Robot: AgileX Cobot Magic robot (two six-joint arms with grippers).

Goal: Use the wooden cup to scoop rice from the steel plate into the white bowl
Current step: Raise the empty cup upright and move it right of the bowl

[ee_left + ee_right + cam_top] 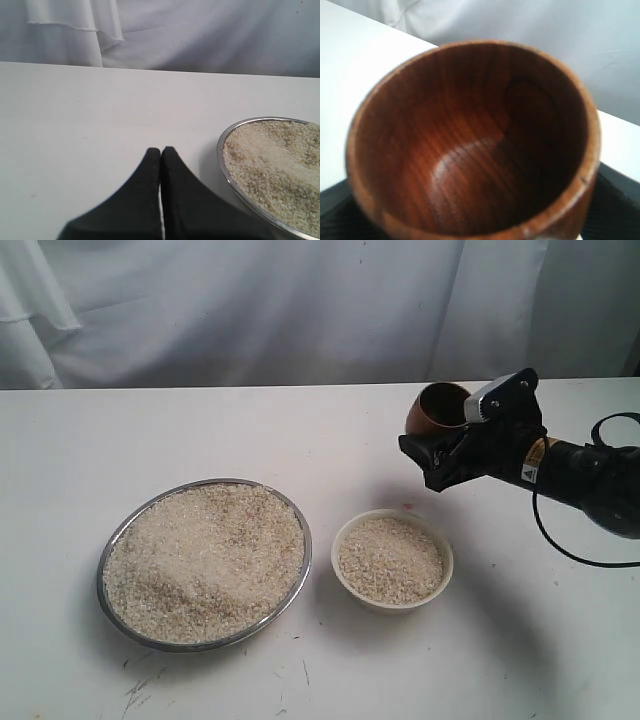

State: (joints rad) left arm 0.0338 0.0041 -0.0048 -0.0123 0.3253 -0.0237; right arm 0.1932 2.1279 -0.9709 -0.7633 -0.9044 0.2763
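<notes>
The wooden cup (pixel 436 410) sits in the right hand (pixel 455 432), raised off the bench (pixel 200 430). Below that hand, to its left and a little nearer the camera, stands the white bowl (pixel 392 606) with rice (pixel 390 560) in it. Farther to the hand's left, beside the bowl but apart from it, lies the steel plate (pixel 205 647), also carrying rice. The left hand (pixel 161 150) is over the bench, well short of the plate.

Open table (pixel 300 430) surrounds the steel plate (pixel 100 585) and white bowl (pixel 392 606) (narrow gap between).

Exterior looks down; low left wrist shares steel plate (pixel 101 583).
</notes>
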